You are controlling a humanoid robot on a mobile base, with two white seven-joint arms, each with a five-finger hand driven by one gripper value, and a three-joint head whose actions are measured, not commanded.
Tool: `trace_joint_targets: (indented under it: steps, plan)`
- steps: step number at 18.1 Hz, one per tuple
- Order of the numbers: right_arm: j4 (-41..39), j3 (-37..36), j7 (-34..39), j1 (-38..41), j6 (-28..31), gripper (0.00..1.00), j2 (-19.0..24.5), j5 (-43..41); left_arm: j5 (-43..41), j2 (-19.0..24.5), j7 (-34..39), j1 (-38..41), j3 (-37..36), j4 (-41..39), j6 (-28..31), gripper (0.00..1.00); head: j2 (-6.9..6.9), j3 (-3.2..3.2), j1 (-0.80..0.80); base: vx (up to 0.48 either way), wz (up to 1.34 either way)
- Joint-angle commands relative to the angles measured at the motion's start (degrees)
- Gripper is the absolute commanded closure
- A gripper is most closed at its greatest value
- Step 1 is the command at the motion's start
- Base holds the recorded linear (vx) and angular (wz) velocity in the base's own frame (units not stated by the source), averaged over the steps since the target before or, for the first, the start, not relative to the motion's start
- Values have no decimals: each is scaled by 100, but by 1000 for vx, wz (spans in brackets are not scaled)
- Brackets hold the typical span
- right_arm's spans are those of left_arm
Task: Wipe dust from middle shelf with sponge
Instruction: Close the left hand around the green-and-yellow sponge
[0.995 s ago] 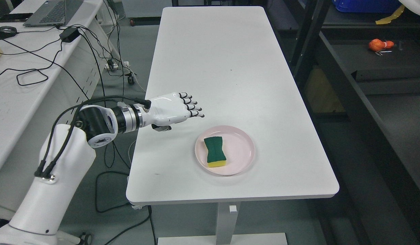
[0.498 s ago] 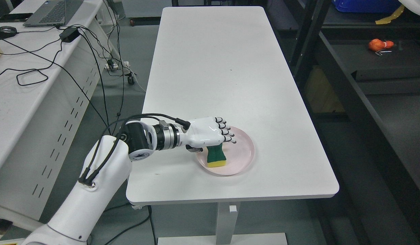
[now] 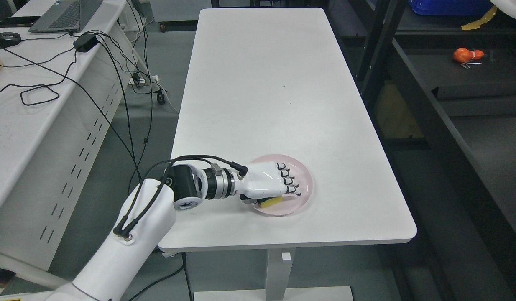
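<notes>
Sponge (image 3: 271,202) (soft, light) is lying on plate (image 3: 304,184); left hand (image 3: 268,186) is covering it, grip unclear, narrow middle probably suiting best.

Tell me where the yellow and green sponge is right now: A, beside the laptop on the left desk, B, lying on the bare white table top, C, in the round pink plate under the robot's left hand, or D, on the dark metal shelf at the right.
C: only a yellow edge of the sponge shows, inside the round pink plate, with the left hand lying over the rest of it.
</notes>
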Motion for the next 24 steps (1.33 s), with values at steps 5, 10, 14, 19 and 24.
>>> trace_joint_targets:
  steps: [5,10,14,19,24]
  plan:
    - [-100,0,2,0,3,0,-100,0,-19,-14,-233,4,431,90,199,16,0,0,0,0,0]
    - [-100,0,2,0,3,0,-100,0,-10,65,-233,48,563,318,190,28,0,0,0,0,0]
    - [-100,0,2,0,3,0,-100,0,52,56,-251,48,765,502,190,44,0,0,0,0,0]
    - [-100,0,2,0,3,0,-100,0,620,-31,-260,92,1335,748,163,71,0,0,0,0,0]
    - [-100,0,2,0,3,0,-100,0,2316,-128,-260,40,1827,793,172,97,0,0,0,0,0]
